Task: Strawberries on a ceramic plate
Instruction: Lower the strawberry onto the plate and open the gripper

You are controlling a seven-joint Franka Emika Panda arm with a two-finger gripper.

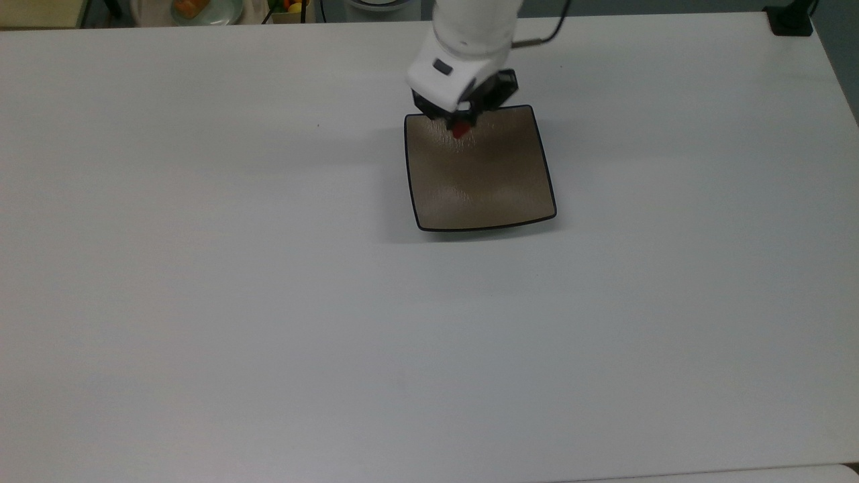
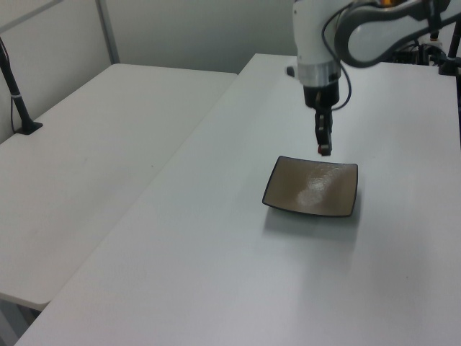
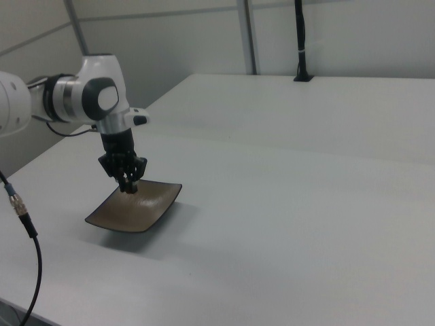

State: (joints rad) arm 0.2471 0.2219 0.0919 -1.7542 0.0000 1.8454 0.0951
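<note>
My gripper point(image 1: 460, 127) pinches the strawberry point(image 1: 460, 130) above the plate point(image 1: 483, 194), near its far edge, ready to drop.

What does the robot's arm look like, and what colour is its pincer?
The arm is made of smooth, rounded white segments with dark grey joints, and a thin black cable runs beside it. At its end a white wrist block carries a small black pincer with two slim black fingers.
</note>
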